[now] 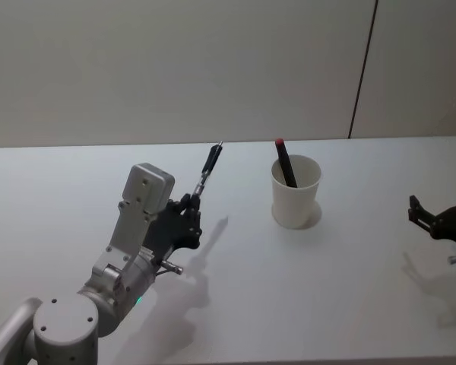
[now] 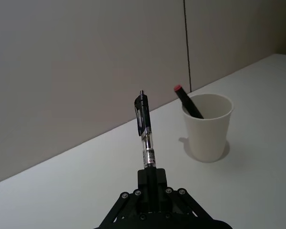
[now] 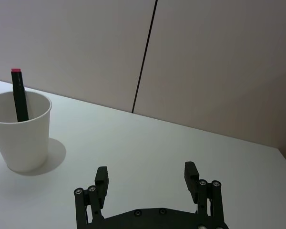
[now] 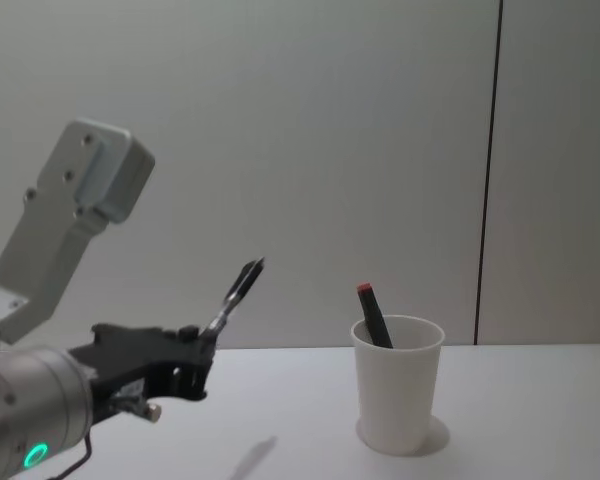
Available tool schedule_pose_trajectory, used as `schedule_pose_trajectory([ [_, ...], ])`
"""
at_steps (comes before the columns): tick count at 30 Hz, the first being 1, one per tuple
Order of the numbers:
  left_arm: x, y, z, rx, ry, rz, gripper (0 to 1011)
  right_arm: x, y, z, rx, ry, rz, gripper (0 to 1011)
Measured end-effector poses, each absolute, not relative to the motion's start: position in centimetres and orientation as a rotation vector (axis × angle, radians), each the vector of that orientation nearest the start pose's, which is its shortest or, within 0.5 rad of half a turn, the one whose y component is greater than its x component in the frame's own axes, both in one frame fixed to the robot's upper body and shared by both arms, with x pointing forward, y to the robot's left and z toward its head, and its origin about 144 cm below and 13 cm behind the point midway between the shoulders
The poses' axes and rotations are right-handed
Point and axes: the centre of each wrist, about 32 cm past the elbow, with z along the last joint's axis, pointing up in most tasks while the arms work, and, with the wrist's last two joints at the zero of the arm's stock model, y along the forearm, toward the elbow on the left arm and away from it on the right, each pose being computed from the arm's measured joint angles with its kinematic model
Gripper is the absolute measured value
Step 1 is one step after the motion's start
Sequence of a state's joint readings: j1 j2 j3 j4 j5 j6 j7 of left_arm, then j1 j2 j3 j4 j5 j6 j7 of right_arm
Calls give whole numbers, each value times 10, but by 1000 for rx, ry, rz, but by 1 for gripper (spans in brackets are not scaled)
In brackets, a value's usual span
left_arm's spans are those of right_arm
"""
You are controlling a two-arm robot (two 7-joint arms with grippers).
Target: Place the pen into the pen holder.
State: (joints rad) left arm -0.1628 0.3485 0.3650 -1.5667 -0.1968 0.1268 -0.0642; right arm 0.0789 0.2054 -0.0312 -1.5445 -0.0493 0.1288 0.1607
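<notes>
Across the near half of the head view, plain white table, with a pale wall behind it and one dark vertical seam in that wall. Next biggest, the left arm: grey, coming in at the near left corner, angled up and toward the middle of the table.

Then the cup. White paper, tapered, rolled rim, standing upright on the table a bit right of centre and toward the far edge. Inside it, one dark marker with a red end, leaning to the left, red end poking up well above the rim. Can't tell from these angles how deep the cup's inside goes below that.

Over at the right edge, the right gripper, parked low over the table and well apart from the cup. Fingers spread wide, nothing between them.

Left gripper up off the table, left of the cup and clearly apart from it. Pinched tight on the bottom end of the pen.

Pen itself: black clip and button end on top, clear barrel with a small label band lower down. Tilted, top end leaning toward the wall and slightly toward the cup. Up in the air, touching neither table nor cup, so not in the cup yet. Faint thin shadow of it on the table between gripper and cup.
</notes>
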Motion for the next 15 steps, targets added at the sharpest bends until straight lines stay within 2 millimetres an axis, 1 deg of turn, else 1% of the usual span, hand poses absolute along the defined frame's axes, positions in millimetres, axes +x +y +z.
schedule_pose_trajectory([
  [6, 487, 221, 1175, 177, -140, 1104, 117, 482, -280, 1164, -268, -116, -1399, 1001],
  [15, 493, 219, 1180, 138, -211, 972, 117, 482, -280, 1164, -268, -116, -1398, 1001],
])
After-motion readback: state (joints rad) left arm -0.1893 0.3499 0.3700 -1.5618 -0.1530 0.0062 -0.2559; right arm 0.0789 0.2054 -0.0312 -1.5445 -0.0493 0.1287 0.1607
